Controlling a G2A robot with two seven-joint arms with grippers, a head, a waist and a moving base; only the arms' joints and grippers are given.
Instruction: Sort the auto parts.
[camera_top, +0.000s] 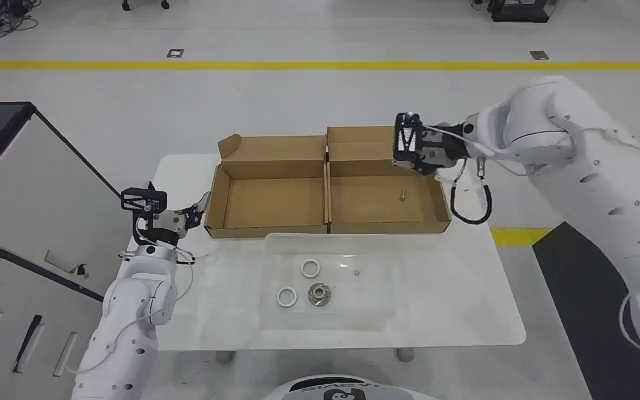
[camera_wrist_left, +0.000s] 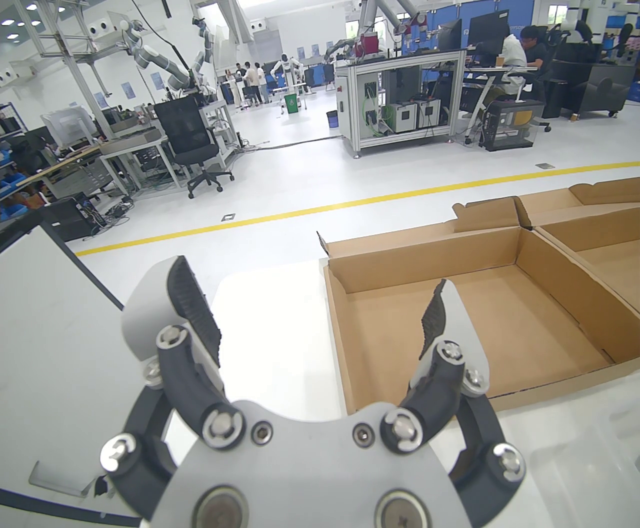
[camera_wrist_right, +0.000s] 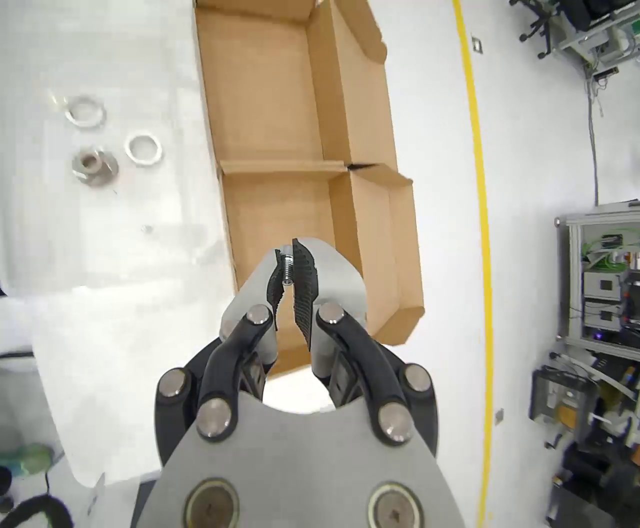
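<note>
My right gripper (camera_top: 402, 140) hangs above the back of the right cardboard box (camera_top: 365, 207), shut on a small threaded screw (camera_wrist_right: 287, 271) held between its pads. Another screw (camera_top: 399, 193) lies on that box's floor. The left cardboard box (camera_top: 270, 205) has nothing in it. My left gripper (camera_wrist_left: 307, 280) is open with nothing between its fingers, at the table's left edge just outside the left box (camera_wrist_left: 450, 320). On the table in front of the boxes lie two silver rings (camera_top: 311, 268) (camera_top: 287, 297), a flanged metal hub (camera_top: 320, 293) and a tiny part (camera_top: 357, 268).
The two boxes stand side by side across the back of the white table (camera_top: 450, 290), flaps open. A grey panel (camera_top: 50, 190) stands off the table's left side. The loose parts lie in a clear shallow tray.
</note>
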